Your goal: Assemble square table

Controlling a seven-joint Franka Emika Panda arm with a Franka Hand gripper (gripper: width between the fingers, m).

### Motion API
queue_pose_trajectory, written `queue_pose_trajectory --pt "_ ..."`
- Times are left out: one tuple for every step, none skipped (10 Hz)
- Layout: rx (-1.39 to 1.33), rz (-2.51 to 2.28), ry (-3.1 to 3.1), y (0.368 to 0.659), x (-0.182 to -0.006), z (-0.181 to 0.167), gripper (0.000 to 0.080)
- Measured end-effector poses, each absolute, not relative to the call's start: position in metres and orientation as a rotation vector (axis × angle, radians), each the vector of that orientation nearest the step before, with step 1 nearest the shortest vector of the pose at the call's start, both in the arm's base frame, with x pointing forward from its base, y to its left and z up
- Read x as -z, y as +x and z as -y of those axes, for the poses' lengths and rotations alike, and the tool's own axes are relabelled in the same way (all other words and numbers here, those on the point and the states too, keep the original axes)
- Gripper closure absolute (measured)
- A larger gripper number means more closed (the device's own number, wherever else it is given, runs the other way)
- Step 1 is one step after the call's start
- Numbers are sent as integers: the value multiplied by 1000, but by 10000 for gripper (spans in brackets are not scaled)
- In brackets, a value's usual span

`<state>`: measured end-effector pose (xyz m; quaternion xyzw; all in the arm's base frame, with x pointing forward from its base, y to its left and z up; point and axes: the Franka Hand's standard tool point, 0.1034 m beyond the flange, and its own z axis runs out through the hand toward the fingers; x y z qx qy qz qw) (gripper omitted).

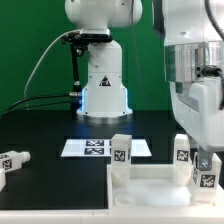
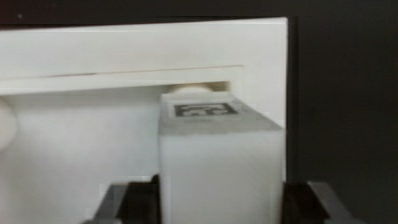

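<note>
The gripper (image 2: 221, 206) clamped its dark jaws on both flat sides of a blocky white plastic leg (image 2: 217, 150) bearing a square tag. This was near, on the exterior view's right, over the smooth, raised-rim square tabletop (image 1: 150, 195). A second leg (image 1: 12, 160) lay well apart on the left.

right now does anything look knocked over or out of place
One stray leg lies on its side at the exterior view's far left, apart from the square table slab. Two other legs stand upright by the slab; the tool grips a fourth leg. Nothing else stands out.
</note>
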<state>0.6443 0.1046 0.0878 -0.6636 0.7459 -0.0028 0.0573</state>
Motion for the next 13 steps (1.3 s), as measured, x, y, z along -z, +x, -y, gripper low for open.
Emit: queue_pose_trajectory --pt "10 -2247 -2029 644 -88 -104 508" --pt "36 -2116 -2184 644 -88 -104 508" --pt "73 -1925 -2379 644 -88 -107 431" --pt "87 -1696 -2552 643 -87 -113 250" --pt "92 -1489 -2683 641 -84 -118 250" --pt "108 -1422 -2719 640 -82 -118 181" --pt "114 -1320 -2774 641 -83 -115 156" --pt "118 -1236 -2815 641 -82 -115 156" --pt "127 -1136 -2861 642 -82 -115 151" --pt "216 -745 -3014 649 -84 -115 151" --pt "229 -472 -3085 648 -83 -120 151" --pt "230 -447 -3091 649 -83 -118 151" --pt "230 -489 -3083 649 -83 -117 151"
